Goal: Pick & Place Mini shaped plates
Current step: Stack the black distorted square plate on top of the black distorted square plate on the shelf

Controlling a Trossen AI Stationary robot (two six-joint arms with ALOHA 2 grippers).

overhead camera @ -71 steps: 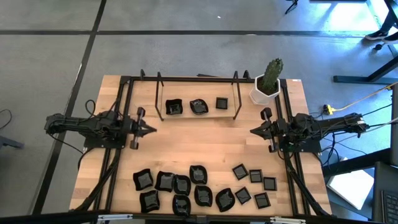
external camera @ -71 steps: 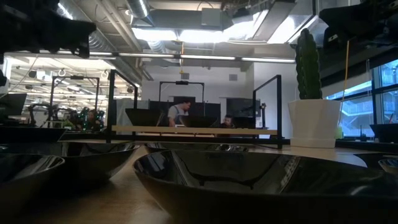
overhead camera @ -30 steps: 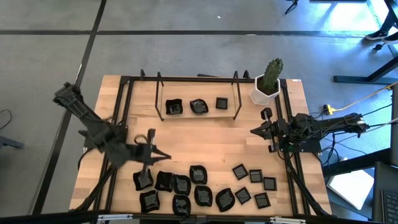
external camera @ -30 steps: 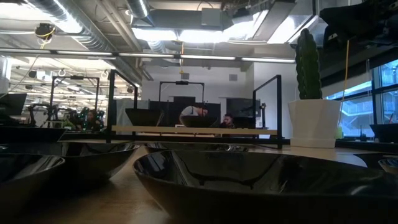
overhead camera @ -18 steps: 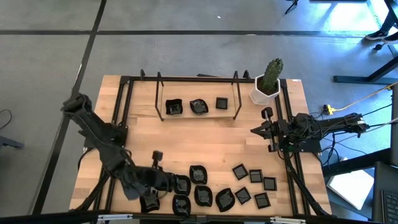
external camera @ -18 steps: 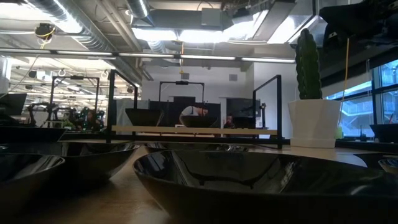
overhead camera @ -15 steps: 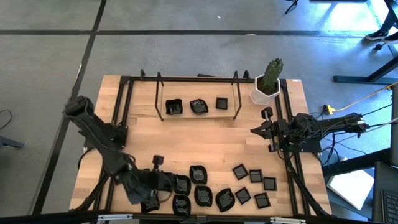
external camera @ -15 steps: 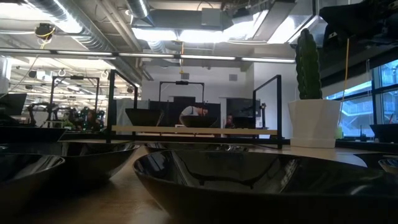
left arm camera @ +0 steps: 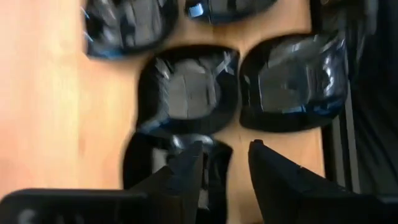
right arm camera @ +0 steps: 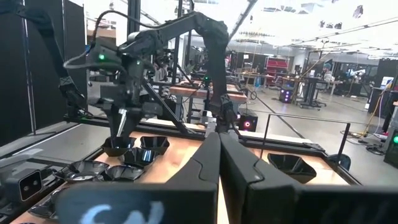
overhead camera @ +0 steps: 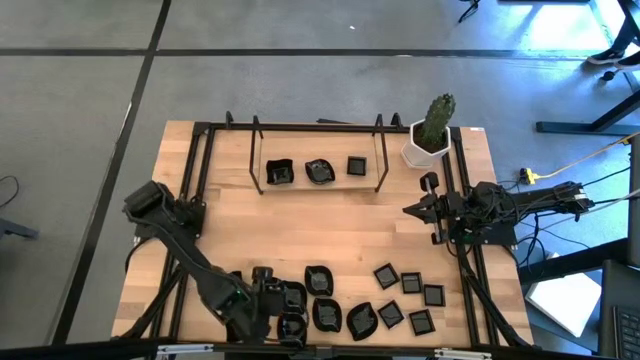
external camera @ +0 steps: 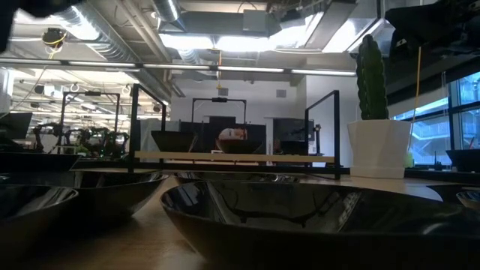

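Many glossy black mini shaped plates (overhead camera: 322, 312) lie along the table's near edge: wavy ones at the near left, small flat squares (overhead camera: 410, 284) at the near right. My left gripper (overhead camera: 266, 300) points down over the near-left cluster, open. In its wrist view the left gripper (left arm camera: 226, 145) straddles the rim of one plate (left arm camera: 149, 167), and whether it touches is not clear. Three more plates (overhead camera: 318, 171) sit in a row inside the far metal rack. My right gripper (overhead camera: 408, 211) waits shut at the right, above bare wood.
A black metal rack (overhead camera: 382, 160) stands at the far middle. A white pot with a green cactus (overhead camera: 431, 133) stands at the far right corner. Black frame rails (overhead camera: 196, 170) run along both table sides. Bare wood (overhead camera: 320, 225) lies in the middle.
My left arm has swung from the table's left-middle toward the near edge and dropped, its gripper tipping to point down over the near-left cluster of plates. No plate has visibly moved.
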